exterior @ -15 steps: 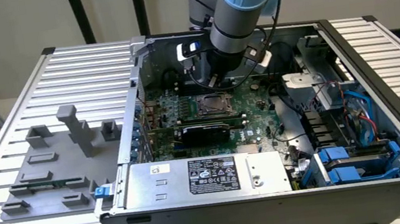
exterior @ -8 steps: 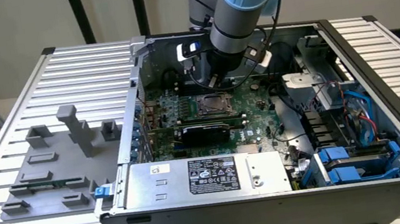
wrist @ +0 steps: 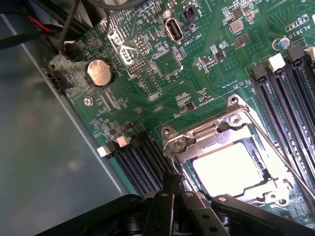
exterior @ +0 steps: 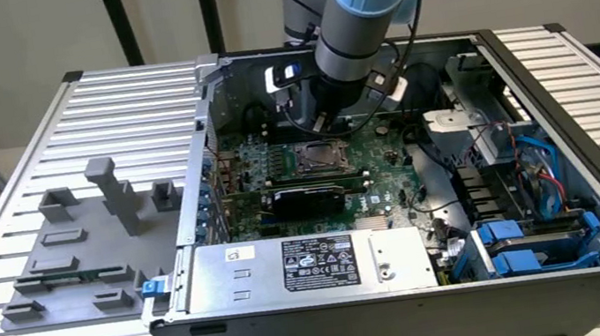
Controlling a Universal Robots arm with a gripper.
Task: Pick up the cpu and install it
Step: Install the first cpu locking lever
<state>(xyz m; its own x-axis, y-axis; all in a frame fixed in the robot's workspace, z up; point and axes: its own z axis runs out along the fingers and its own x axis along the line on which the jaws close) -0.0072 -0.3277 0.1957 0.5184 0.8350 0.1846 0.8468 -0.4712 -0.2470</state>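
**Ana:** Gripper (exterior: pixel 324 125) first, from the exterior view: it hangs inside the open computer case (exterior: pixel 587 178), over the far part of the motherboard (exterior: pixel 379 178), just beyond the socket (exterior: pixel 315 159). Its fingers are together, with nothing between them that I can make out.

**Ben:** And the cpu from there?

**Ana:** The cpu (exterior: pixel 315 158) is a small pale square inside the socket frame, near the board's middle. The grey power supply (exterior: pixel 303 264) lies nearer the camera, and the parts tray (exterior: pixel 75 255) sits well off to the exterior view's left.

**Ben:** Wrist view?

**Ana:** The gripper (wrist: pixel 173 184) shows as dark closed fingers (wrist: pixel 170 189) tapering to a point right at the socket's (wrist: pixel 197 137) metal frame. The cpu (wrist: pixel 227 168) lies flat in the recess beside them, its top shining pale. The memory slots (wrist: pixel 290 98) run alongside.

**Ben:** How would it handle?

**Ana:** Light, stiff and thin, I'd judge, with a smooth, slippery lid. Its underside contacts are probably delicate, so two opposite edges are the place to hold, kept level.
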